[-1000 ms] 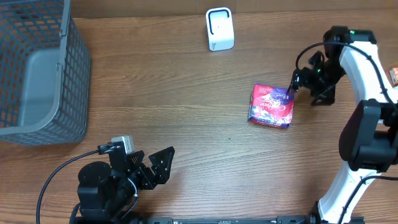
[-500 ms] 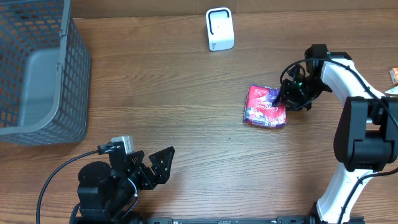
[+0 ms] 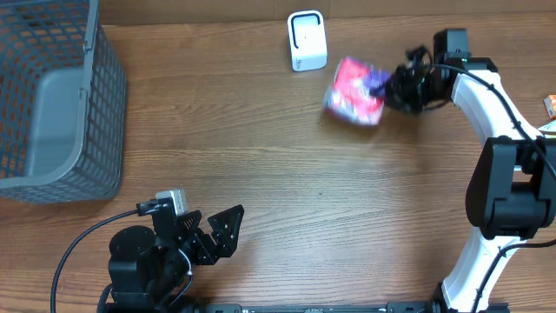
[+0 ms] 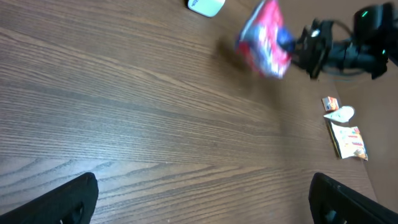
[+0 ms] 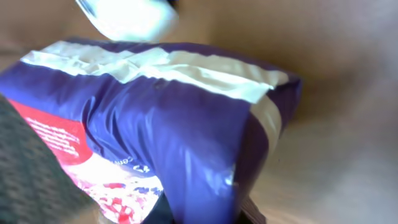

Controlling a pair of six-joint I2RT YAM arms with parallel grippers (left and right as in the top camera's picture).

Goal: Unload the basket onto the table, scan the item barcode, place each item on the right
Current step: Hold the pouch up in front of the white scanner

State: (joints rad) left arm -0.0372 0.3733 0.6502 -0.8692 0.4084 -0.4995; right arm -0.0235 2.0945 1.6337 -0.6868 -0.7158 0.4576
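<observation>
The overhead camera looks straight down on the whole table (image 3: pixel 261 156). The left wrist camera, high over the wood, faces forward between its own fingers (image 4: pixel 62 199) to the packet (image 4: pixel 266 40) and scanner (image 4: pixel 205 5) far ahead, both also seen overhead. The right wrist camera sits close against that packet, which fills its frame.

Counter (image 3: pixel 287 200) centre: open. Obstacles: wire basket (image 3: pixel 106 104), far left; white scanner (image 3: pixel 307 41), rear centre; small sachets (image 4: pixel 348 140), right edge.
</observation>
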